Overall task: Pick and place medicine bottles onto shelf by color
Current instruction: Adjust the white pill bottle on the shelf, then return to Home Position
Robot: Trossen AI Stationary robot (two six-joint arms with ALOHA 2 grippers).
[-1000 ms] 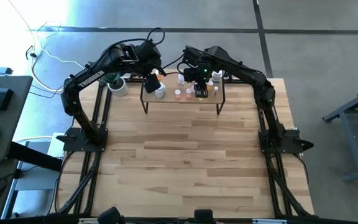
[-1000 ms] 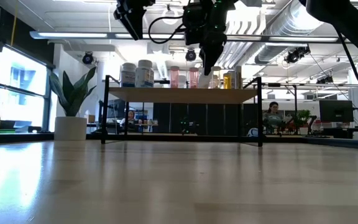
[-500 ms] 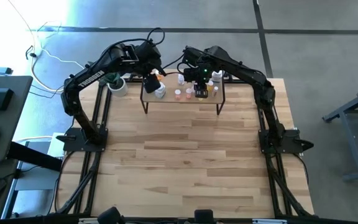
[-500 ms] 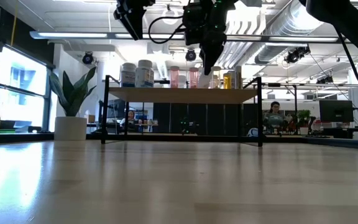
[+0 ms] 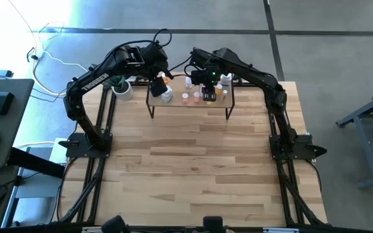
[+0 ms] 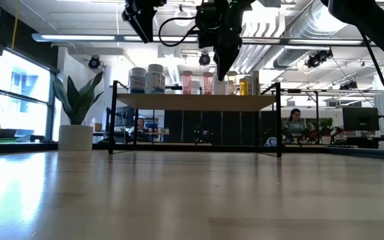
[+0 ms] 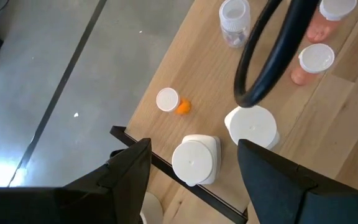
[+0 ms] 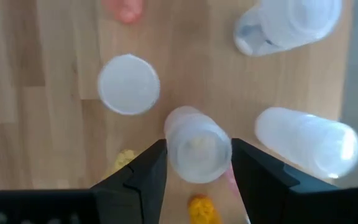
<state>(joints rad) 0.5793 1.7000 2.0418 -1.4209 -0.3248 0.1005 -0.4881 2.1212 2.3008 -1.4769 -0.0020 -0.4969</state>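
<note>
The shelf (image 5: 190,105) stands at the table's far edge and carries several medicine bottles: two white ones (image 6: 147,80) at its left end, pink ones (image 6: 197,83) in the middle, yellow-orange ones (image 6: 245,85) to the right. My left gripper (image 7: 194,148) hangs open above the white bottle (image 7: 194,163) at the shelf's left end, clear of it. My right gripper (image 8: 197,154) points down over the shelf's middle right, shut on a white-capped bottle (image 8: 197,144). An orange bottle (image 7: 173,102) stands upright on the shelf. My right gripper pinches the white-capped bottle at its top end (image 8: 174,149) between the two fingers, one on either side. The fingers come from above, pointing down. The bottle stands upright among the others; whether its bottom rests on the shelf I cannot tell.
A white pot with a plant (image 6: 76,137) stands at the table's far left, beside the shelf. A black cable (image 7: 272,56) loops over the shelf. Wide bare tabletop (image 5: 193,168) lies in front of the shelf. A person sits in the room behind (image 6: 292,123).
</note>
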